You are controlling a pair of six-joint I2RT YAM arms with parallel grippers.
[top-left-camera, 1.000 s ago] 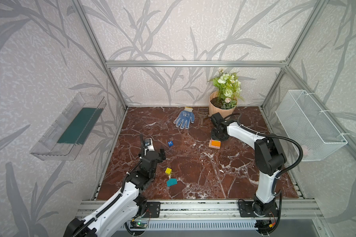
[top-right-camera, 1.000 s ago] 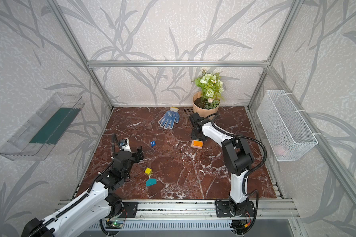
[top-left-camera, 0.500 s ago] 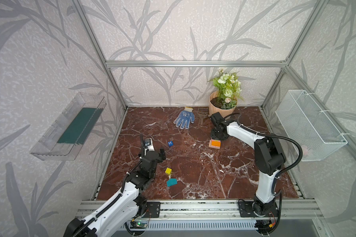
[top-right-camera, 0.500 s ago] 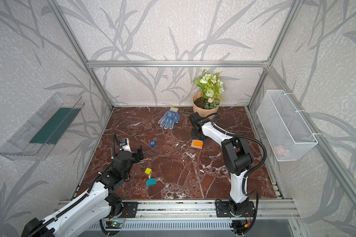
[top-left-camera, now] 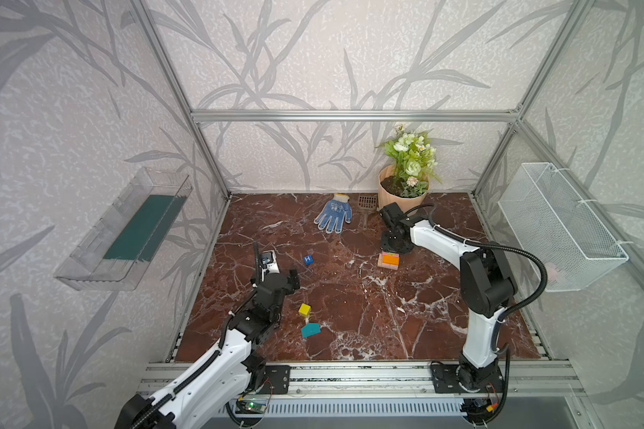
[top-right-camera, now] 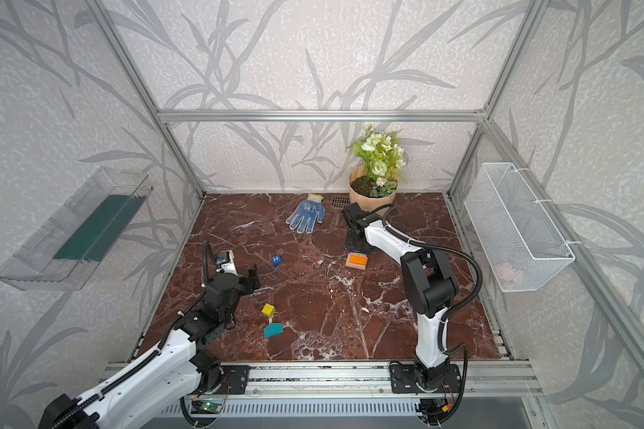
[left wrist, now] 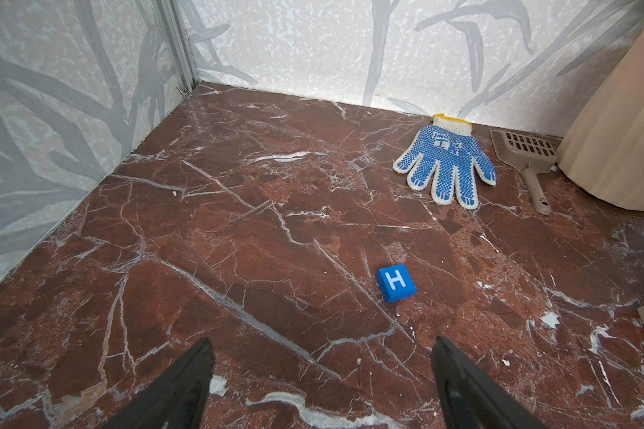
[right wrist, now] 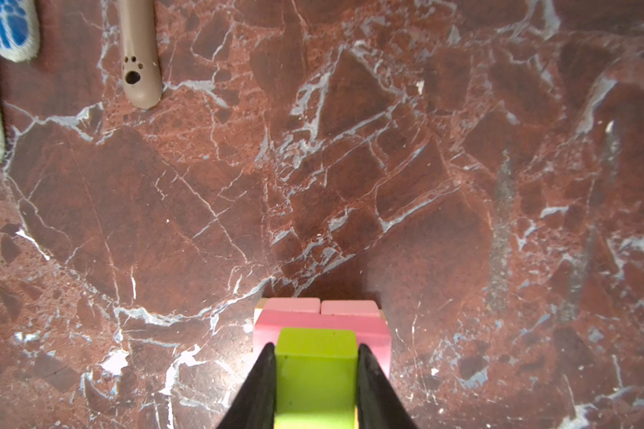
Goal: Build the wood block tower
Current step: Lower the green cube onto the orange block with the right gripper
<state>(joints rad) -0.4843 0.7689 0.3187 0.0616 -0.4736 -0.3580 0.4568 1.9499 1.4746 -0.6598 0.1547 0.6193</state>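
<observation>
The right hand [right wrist: 316, 347] pinches the lime cube [right wrist: 315, 375], one black finger against each side. It holds the cube right over the pink blocks [right wrist: 320, 323] of the wood block tower [top-left-camera: 388, 260]. I cannot tell whether the cube already rests on them.

In both top views the tower stands on the marble bench [top-left-camera: 350, 297], right of centre. It shows an orange layer on pink over a tan base, and the flowerpot [top-left-camera: 398, 193] stands further back.

The left hand [left wrist: 322, 343] is spread wide and empty, well above the bench. The blue "H" cube [left wrist: 395, 283] lies just ahead of it, untouched. The yellow cube [top-left-camera: 304, 309] and the teal slant-topped piece [top-left-camera: 310, 330] lie near each other towards the front, beside the left arm. A blue dotted glove [top-left-camera: 333, 217] and a tan scoop [top-left-camera: 367, 208] lie at the back, the scoop just beside the pot.
</observation>
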